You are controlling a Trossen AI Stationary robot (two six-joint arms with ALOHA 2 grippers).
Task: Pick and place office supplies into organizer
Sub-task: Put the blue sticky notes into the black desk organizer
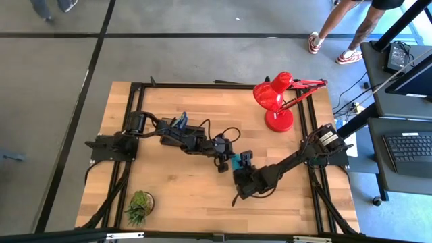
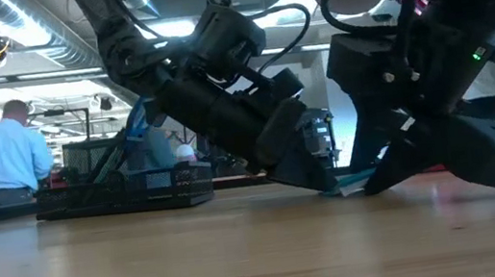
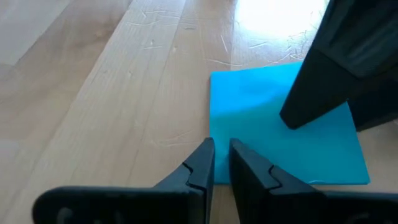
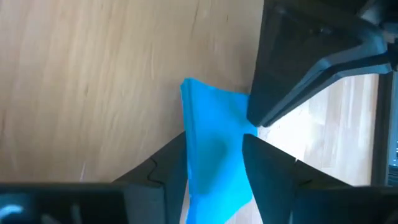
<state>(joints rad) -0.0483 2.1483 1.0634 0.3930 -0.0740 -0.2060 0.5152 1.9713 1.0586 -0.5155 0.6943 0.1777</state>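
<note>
The right gripper (image 4: 214,171) has its two fingers set on either side of the cyan sticky-note pad (image 4: 214,149), still part open, so it is not yet clamped on the pad near the middle of the table (image 1: 202,202). The left gripper (image 3: 222,163) sits just beside it with its fingers nearly together, only a thin gap between them, their tips at the pad's edge (image 3: 273,124); whether they pinch that edge or only touch it is not clear. In the left wrist view one dark finger (image 3: 323,81) of the right gripper comes down onto the blue surface. From above, both grippers meet over the pad (image 1: 235,163), which shows only as a small cyan patch between them, mostly covered by the arms. In the low view the pad (image 2: 350,180) is a thin cyan sliver at the tabletop beneath the two dark wrists. The organizer (image 2: 128,189) stands at the far side of the table, partly hidden under the left arm from above, its contents hard to make out. A red desk lamp (image 1: 275,101) and a small potted plant (image 1: 140,204) stand well apart from the pad.
</note>
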